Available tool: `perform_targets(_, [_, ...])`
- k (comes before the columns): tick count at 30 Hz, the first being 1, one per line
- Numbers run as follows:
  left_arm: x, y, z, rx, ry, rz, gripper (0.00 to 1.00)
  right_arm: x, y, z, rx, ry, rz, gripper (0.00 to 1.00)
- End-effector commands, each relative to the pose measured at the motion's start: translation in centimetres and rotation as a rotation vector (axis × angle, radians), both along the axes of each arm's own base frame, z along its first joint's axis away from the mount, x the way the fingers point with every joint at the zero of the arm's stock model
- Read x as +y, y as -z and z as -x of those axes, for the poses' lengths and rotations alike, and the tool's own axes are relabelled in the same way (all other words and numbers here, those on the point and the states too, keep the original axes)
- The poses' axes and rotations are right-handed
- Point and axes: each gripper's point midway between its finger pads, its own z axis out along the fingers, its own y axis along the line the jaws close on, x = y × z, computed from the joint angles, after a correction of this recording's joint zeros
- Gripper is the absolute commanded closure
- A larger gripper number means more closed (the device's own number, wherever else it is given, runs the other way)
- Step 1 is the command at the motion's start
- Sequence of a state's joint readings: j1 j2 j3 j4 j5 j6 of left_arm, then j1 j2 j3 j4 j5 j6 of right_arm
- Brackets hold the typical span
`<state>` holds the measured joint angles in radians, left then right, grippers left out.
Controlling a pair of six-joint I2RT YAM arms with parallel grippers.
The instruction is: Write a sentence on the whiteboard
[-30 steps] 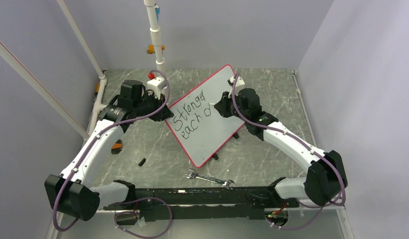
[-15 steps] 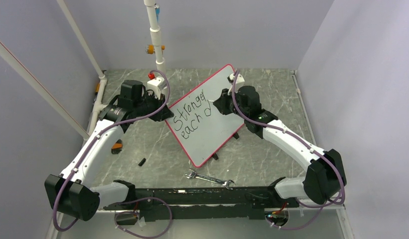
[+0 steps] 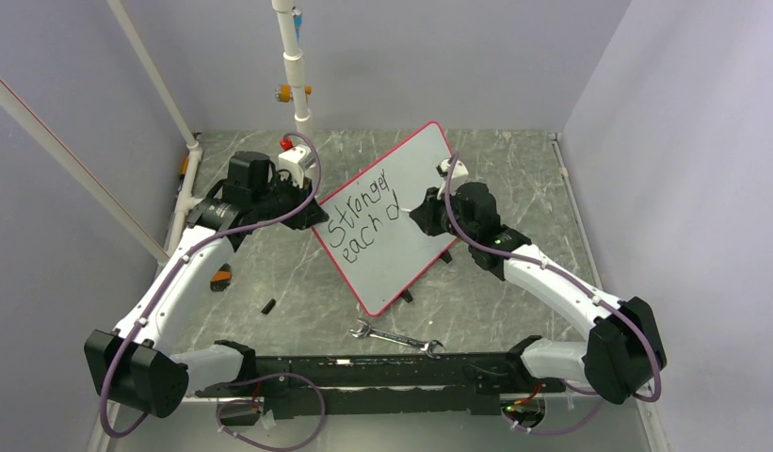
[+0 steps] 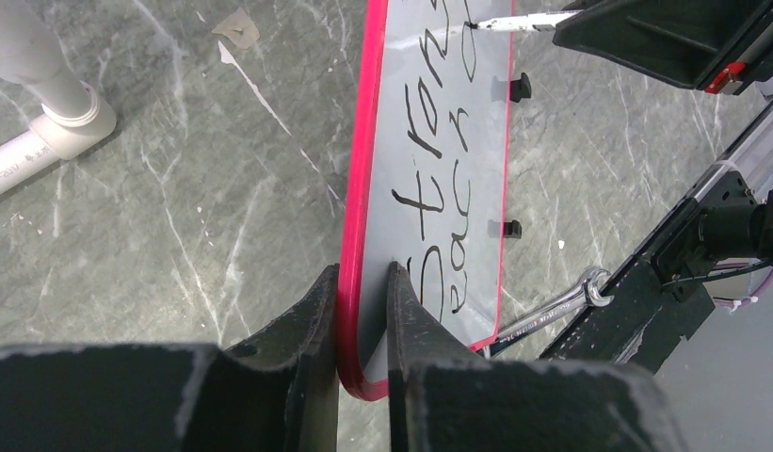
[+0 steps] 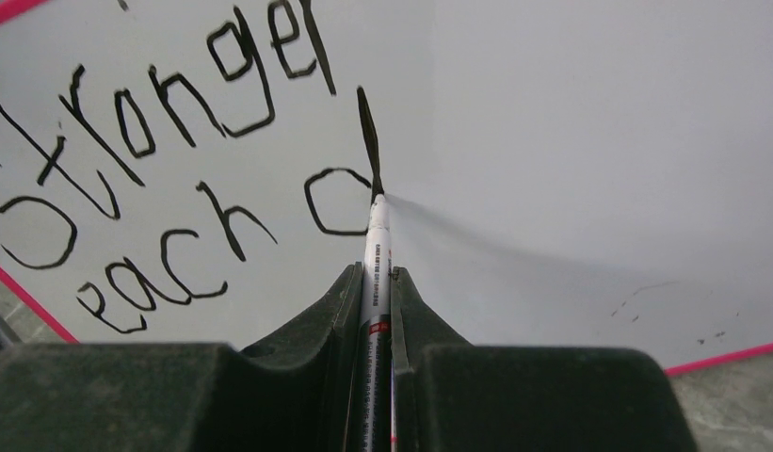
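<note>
Pinching the marker [image 5: 376,247] in my right gripper [image 5: 375,279], jaws pressed onto the barrel from both sides, tip pointing away from me. Tip touches the whiteboard [image 5: 589,132] at the foot of the d's upright stroke, beside its loop. As written, the sentence [image 5: 156,160] reads "Stronger" on the upper line and "each d" below it, in black ink. Board face beyond the d is bare apart from a few faint specks near the red rim.

My left gripper [image 4: 362,282] is clamped on the board's red rim near a rounded corner: one finger on the written face, the other on the outer side, rim between them. From that wrist camera the lettering runs away from me up the board, and two black feet [image 4: 521,87] show along the opposite edge.

From the top camera the board sits mid-table, turned corner-on like a diamond, with my left arm at its left corner and my right arm reaching in from the right. Underneath is the grey-green marbled table [image 3: 514,169]. On the near side a wrench [image 3: 394,337] lies between the board's near corner and my bases, apart from the board. Left of the wrench is a small black piece [image 3: 267,305], and an orange-and-black bit [image 3: 219,278] sits by my left arm. At the far edge a white pipe [image 3: 290,56] stands upright
</note>
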<state>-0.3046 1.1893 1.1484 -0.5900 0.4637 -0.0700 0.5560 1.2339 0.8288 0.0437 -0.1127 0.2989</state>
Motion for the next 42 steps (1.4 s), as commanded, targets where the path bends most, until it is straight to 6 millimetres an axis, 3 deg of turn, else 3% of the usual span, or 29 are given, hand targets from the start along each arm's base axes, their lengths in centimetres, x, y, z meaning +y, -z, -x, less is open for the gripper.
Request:
perform_targets(1, [2.7,-0.6,-2.5,-0.148,-0.074,-0.143,1.00,-0.3,0.4,0.7,0.007,0.000,-0.008,1.00])
perform_targets(20, [2.6,-0.9,-2.3,-0.155,-0.069,-0.135,1.00,-1.8,0.7,0.5,-0.009,0.054,0.050,1.00])
perform_targets(26, [2.5,-0.9,-2.3,-0.155,-0.068,-0.133,1.00,-2.6,-1.5,0.1,-0.061,0.086,0.063,1.00])
perform_targets(32, [2.5,-0.6,-2.4,-0.150,-0.070,-0.137,1.00,-3.8,-5.3,-1.0,-0.165,0.160,0.048,1.00])
perform_targets(36, [2.6,-0.5,-2.5,-0.144,-0.070,-0.142,1.00,-3.6,-6.3,-1.7,-0.189,0.161,0.026,1.00])
perform_targets(42, [2.6,-0.3,-2.5,-0.140,-0.072,-0.145,1.00,-3.5,-6.1,-2.0,-0.197,0.140,0.000,1.00])
